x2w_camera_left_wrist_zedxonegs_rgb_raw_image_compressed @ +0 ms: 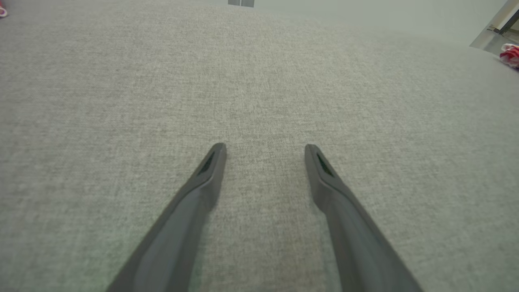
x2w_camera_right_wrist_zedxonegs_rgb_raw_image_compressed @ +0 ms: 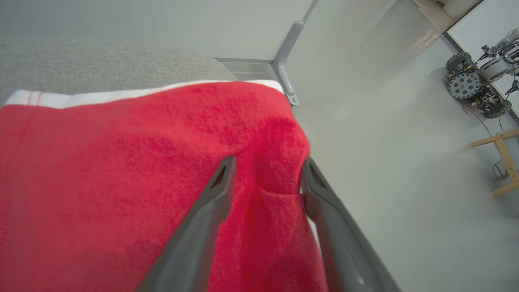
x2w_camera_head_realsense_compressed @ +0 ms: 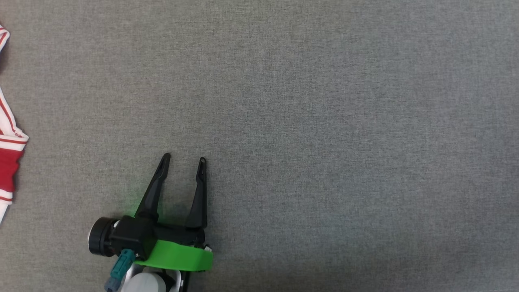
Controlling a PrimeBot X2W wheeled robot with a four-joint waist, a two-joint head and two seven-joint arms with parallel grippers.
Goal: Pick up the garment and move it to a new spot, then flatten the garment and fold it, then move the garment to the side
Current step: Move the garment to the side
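Observation:
The garment (x2w_camera_head_realsense_compressed: 9, 162) is red with white bands and lies at the far left edge of the head view, mostly cut off. In the right wrist view the red garment (x2w_camera_right_wrist_zedxonegs_rgb_raw_image_compressed: 121, 170), with a white band along its far edge, lies over a corner of the grey table. My right gripper (x2w_camera_right_wrist_zedxonegs_rgb_raw_image_compressed: 265, 170) is open just above it, and a raised fold of the red cloth sits between its fingers. My left gripper (x2w_camera_head_realsense_compressed: 184, 160) rests open on bare grey cloth at the lower left of the head view, well right of the garment. Nothing is between the left gripper's (x2w_camera_left_wrist_zedxonegs_rgb_raw_image_compressed: 264, 148) fingers.
The grey fabric-covered table (x2w_camera_head_realsense_compressed: 324, 121) spreads across the head view. The table's corner with a grey metal leg (x2w_camera_right_wrist_zedxonegs_rgb_raw_image_compressed: 286, 61) drops to a pale floor. A wheeled machine (x2w_camera_right_wrist_zedxonegs_rgb_raw_image_compressed: 474, 81) and a wooden frame (x2w_camera_right_wrist_zedxonegs_rgb_raw_image_compressed: 502, 158) stand far off. A red-white item (x2w_camera_left_wrist_zedxonegs_rgb_raw_image_compressed: 510, 54) lies at the table's right edge.

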